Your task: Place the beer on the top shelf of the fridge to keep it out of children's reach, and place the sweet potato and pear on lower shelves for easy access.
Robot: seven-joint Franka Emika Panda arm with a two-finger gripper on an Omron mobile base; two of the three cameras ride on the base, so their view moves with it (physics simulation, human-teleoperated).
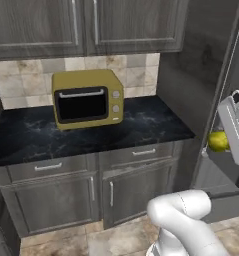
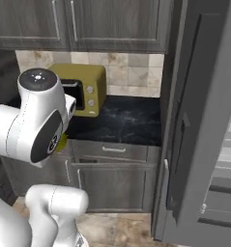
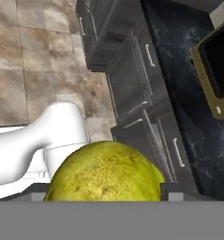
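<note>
holding pear [image 3: 104,171] in end effector [image 3: 104,190]; toaster oven [image 1: 87,98] on counter [image 1: 141,125].

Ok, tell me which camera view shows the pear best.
The hand view: the pear sits large between the finger tips, its speckled yellow-green skin plain to see. The left base view shows a small round part of it beside the white arm at the right edge. The right base view gives a yellow-green sliver under the arm's joint.

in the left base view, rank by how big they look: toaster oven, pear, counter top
1. Counter top, widest by far.
2. Toaster oven.
3. Pear, smallest, though partly hidden by the arm and nearer the camera, so its true size is unsure.
</note>
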